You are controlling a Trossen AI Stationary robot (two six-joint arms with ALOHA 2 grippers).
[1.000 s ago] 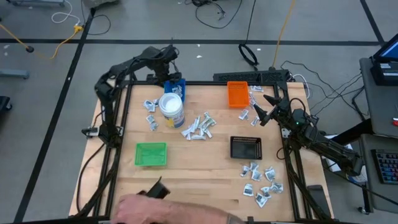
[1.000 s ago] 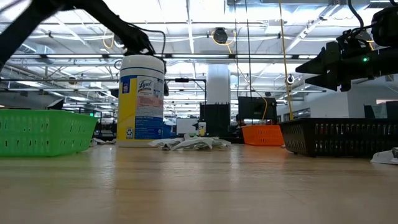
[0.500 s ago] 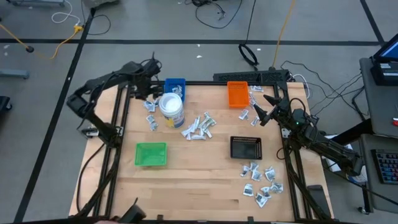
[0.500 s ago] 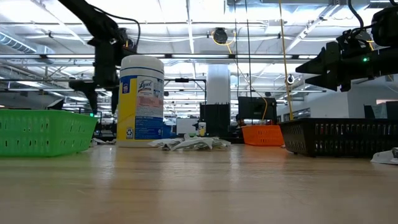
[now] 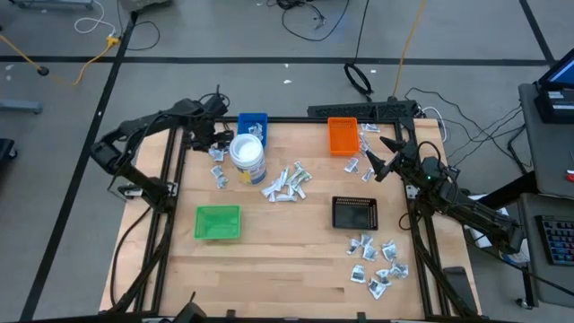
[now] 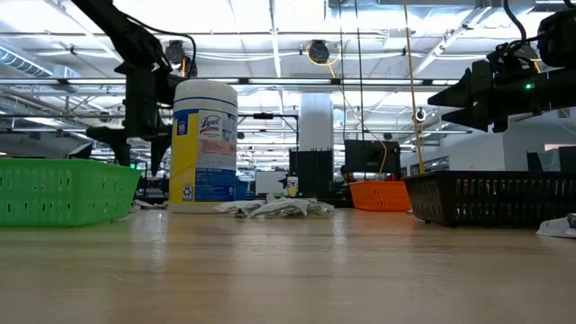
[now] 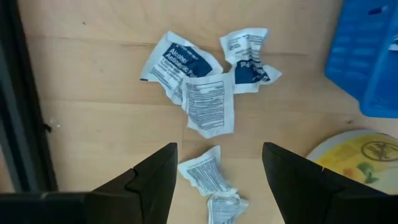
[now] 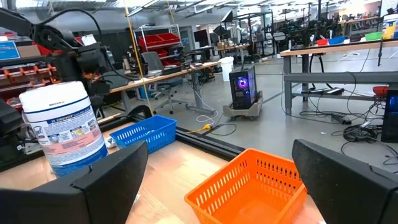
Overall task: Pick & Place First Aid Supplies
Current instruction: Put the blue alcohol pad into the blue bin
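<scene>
Hovering at ten o'clock, the left claw (image 5: 213, 136) gapes over crumpled packets (image 7: 200, 93). Only its wrist view shows their print. The right claw (image 5: 384, 154) waits apart at two o'clock.

Crinkled paper packets (image 7: 210, 104), wooden table (image 7: 93, 124)

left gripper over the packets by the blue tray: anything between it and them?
Nothing visible. The left gripper hangs open straight above the loose packets on bare wood; the gap between its fingers shows only packets. The blue tray and the white tub sit off to the side, clear of the drop.
</scene>
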